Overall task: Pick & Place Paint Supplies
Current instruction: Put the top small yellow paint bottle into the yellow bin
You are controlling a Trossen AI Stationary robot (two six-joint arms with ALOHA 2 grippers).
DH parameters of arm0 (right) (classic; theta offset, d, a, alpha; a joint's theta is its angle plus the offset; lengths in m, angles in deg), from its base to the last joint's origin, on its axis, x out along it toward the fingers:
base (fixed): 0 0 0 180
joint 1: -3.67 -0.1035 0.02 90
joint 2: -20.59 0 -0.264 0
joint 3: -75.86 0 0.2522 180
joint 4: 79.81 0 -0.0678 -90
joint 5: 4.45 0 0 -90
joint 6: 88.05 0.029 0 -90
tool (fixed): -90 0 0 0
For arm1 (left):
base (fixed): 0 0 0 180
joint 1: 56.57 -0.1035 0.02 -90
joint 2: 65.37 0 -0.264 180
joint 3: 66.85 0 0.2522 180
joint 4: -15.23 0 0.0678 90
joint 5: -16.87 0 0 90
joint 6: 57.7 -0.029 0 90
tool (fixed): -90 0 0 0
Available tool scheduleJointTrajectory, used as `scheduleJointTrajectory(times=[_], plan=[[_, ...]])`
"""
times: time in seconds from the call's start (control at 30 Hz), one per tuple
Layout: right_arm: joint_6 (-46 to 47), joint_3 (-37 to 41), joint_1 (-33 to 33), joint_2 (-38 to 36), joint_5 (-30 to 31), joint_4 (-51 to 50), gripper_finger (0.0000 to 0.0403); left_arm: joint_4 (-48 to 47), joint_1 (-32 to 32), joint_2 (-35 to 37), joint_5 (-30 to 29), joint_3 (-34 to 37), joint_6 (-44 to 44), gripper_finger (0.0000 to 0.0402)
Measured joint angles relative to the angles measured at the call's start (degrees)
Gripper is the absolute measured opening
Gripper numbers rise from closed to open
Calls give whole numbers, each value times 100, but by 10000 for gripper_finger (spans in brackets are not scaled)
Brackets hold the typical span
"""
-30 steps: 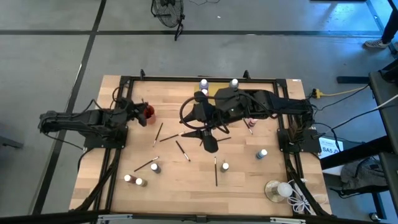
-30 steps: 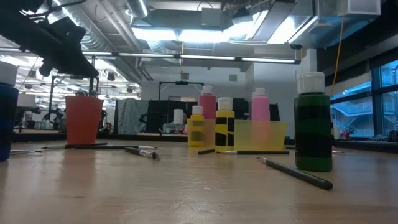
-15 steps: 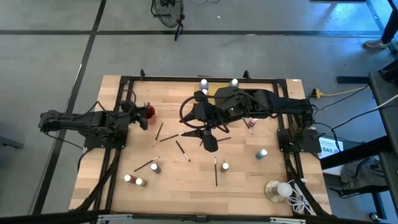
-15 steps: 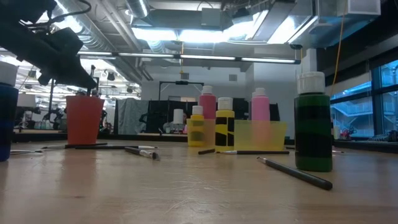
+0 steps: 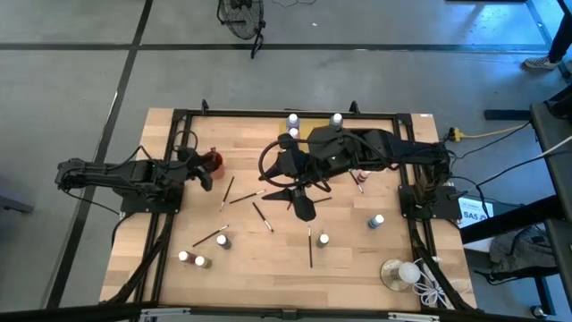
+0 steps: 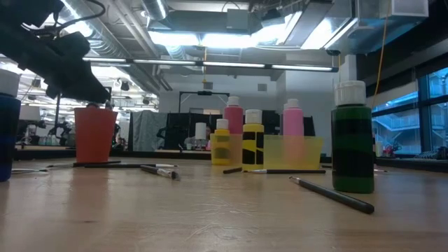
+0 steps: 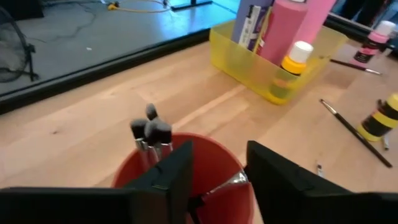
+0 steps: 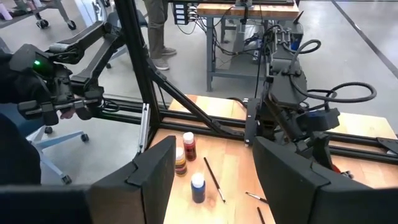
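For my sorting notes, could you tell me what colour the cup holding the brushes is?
Red; the cup shows best in the left wrist view.

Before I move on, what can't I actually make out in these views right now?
- Yellow bin: its contents are cut off by the left wrist view's edge; the right arm hides it in the high view.
- Red cup: the left gripper above it hides part of the inside; brushes show tips only.
- Small bottles: too small in the high view to tell colours.
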Motion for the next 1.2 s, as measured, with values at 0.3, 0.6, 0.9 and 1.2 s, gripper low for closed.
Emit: scheduleJointTrajectory(times=[0.3, 0.6, 0.9, 1.2], plan=[[43, 0, -80, 0, 1, -1, 215, -17, 0, 0, 406, -189, -11, 222], [58, -1, -170, -1, 2, -115, 215, -131, -2, 0, 529, -798, -569, 224], [1813, -2, 145, -15, 977, -2714, 215, -127, -2, 0, 901, -1343, -975, 223], [2487, 320, 214, 15, 1094, -3607, 216, -133, -2, 0, 948, -1386, -1211, 223]])
